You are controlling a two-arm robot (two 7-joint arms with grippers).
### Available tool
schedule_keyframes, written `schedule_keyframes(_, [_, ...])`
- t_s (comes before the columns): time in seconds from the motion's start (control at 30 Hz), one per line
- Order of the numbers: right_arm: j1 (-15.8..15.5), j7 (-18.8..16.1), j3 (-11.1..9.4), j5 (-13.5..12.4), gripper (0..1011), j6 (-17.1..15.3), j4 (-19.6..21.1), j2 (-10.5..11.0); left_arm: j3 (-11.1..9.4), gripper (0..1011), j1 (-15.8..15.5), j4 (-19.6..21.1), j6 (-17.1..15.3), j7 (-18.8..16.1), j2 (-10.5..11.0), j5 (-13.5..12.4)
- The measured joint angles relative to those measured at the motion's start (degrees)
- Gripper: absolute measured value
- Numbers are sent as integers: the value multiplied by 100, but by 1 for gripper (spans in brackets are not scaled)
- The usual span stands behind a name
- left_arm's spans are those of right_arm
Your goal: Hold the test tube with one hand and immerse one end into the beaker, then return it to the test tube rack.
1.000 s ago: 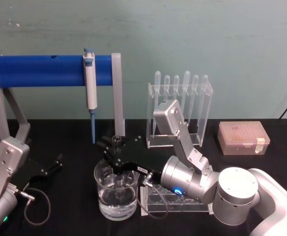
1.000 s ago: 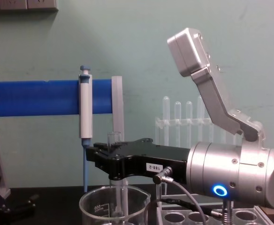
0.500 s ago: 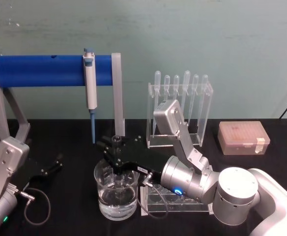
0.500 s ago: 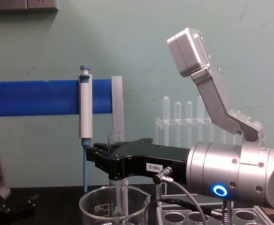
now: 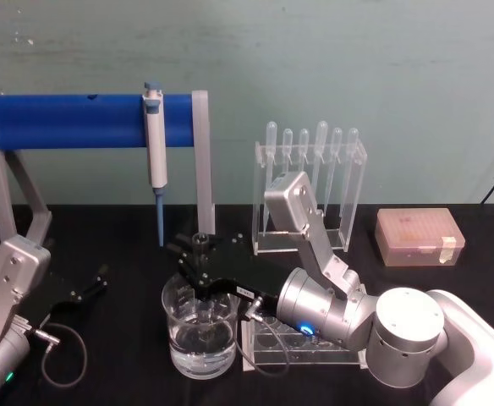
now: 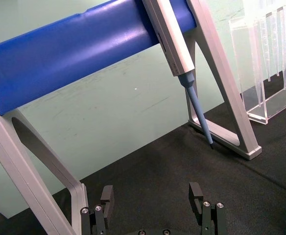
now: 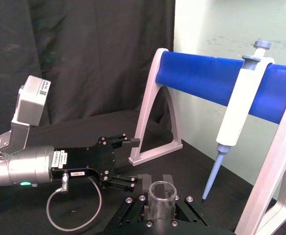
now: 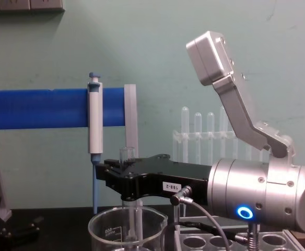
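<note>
right gripper (image 8: 125,175): reached in from 3 o'clock over the beaker (image 5: 200,337), black fingers pinched onto the test tube (image 7: 162,194) just under its open rim
test tube: held upright, pretty much dead centre over the beaker. The lower end is dipped down inside the glass walls and the rim is left sticking up above the fingers. Whether the tip is actually in the liquid can't be told tbh
beaker: parked near the front of the black table (image 5: 124,241), with clear liquid seen in the bottom part
test tube rack (image 5: 298,355): the clear one with round holes, laid at the beaker's 3 o'clock, just beside it
left gripper (image 6: 153,210): parked at the beaker's 9 o'clock, well apart from it, low over the table, 2 fingers spread wide with nothing between them
pipettor (image 5: 155,148): white-and-blue, hung on the blue bar stand (image 5: 69,121) at about 11 o'clock from the beaker, tip pointed down
pipettes (image 5: 310,139): 6 thin ones stood in a clear holder at 1 o'clock, back by the wall
tip box (image 5: 419,238): pinkish, set at 2 o'clock, well apart from the rest
</note>
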State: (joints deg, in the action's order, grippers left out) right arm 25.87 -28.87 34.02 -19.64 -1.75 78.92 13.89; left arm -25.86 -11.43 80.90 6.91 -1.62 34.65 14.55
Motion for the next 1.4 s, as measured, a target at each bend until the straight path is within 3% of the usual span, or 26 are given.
schedule_keyframes(1.4, [0, 0, 0, 0, 135, 0, 0, 0, 0, 1000, 0, 0, 0, 0, 0, 0])
